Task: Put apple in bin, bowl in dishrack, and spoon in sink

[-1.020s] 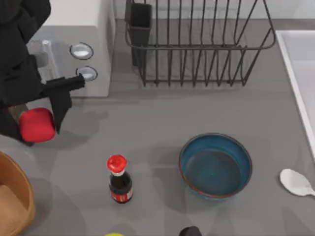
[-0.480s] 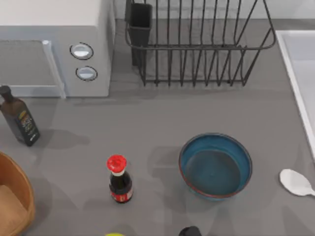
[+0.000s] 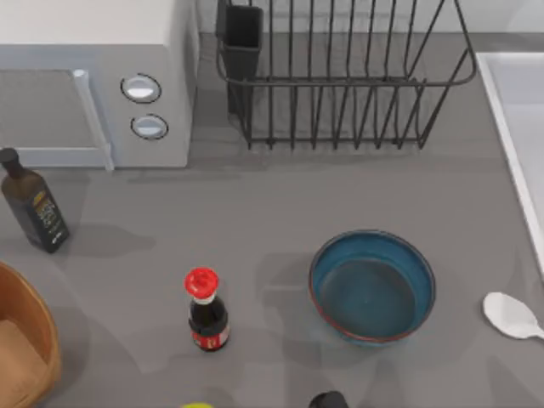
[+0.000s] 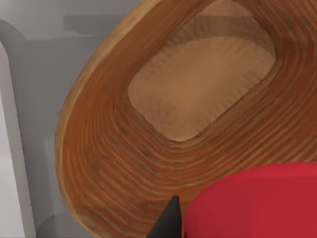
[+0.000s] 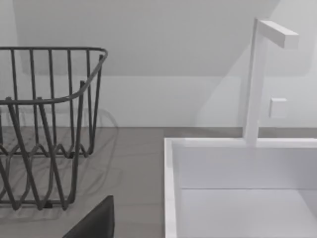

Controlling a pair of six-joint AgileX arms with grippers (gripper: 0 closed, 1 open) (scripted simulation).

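My left gripper [image 4: 184,225] holds the apple [image 4: 257,203] above the bin [image 4: 114,163]; it looks light, rigid and smooth, so grip its widest part; right gripper state indeterminable.

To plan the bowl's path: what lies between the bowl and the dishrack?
Top view: only bare grey table separates the blue bowl from the black wire dishrack.

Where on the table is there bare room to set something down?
Widest bare patch: between the black wire dishrack and the deep blue bowl. Crowded: the front edge near the red-capped dark sauce bottle, and around the glossy white spoon.
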